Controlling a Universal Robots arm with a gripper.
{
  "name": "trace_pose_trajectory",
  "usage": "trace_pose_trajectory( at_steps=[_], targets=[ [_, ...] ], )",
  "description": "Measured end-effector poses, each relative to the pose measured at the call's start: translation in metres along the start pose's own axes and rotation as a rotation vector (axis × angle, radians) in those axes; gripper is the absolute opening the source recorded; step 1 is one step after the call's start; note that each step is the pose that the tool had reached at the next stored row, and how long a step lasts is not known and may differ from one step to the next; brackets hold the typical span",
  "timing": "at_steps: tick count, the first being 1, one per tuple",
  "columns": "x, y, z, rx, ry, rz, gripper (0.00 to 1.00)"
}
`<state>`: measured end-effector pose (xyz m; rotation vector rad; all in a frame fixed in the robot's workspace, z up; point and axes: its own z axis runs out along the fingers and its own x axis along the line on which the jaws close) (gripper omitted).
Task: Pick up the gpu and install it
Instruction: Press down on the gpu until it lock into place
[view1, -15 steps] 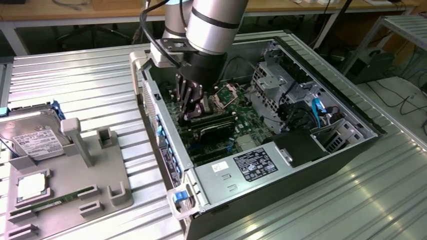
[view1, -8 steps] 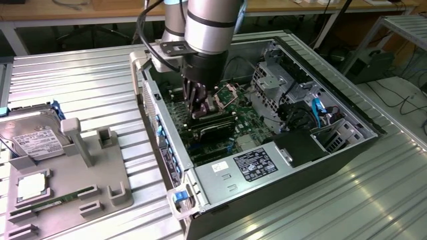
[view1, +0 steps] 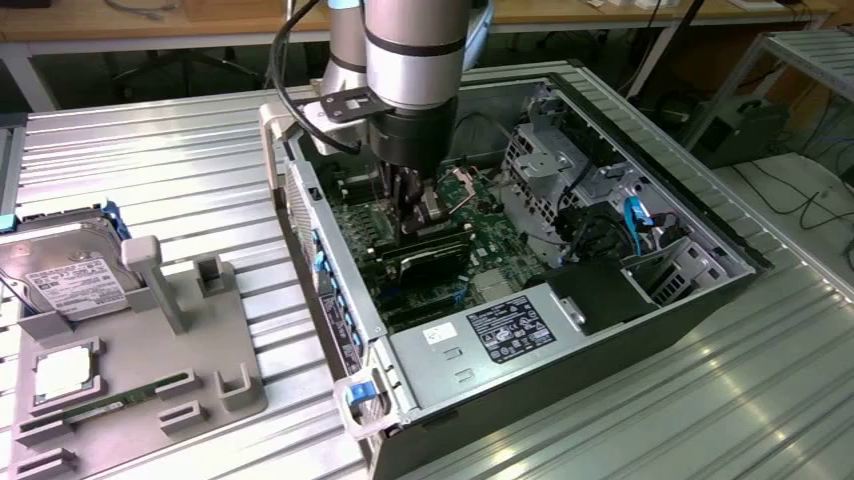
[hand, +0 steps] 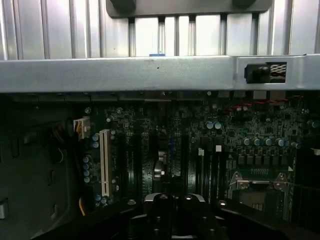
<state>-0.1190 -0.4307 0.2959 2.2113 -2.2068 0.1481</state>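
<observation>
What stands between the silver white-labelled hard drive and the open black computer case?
In the exterior view, two upright posts of the grey holder plate stand between them.

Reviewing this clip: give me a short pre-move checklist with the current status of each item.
1. Gripper shut: ok.
2. Gripper down inside the open computer case, above the motherboard: ok.
3. gpu standing on edge on the motherboard under the gripper: ok.
4. Gpu fully seated in its slot: cannot tell.
5. Hard drive and memory stick sit on the grey holder, outside the case: ok.
</observation>
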Motion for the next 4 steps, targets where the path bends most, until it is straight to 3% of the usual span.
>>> trace_pose_trajectory(
  at_steps=[4],
  targets=[
    [0.0000,0.0000,0.0000,0.0001,0.0001,0.000,0.11]
  ],
)
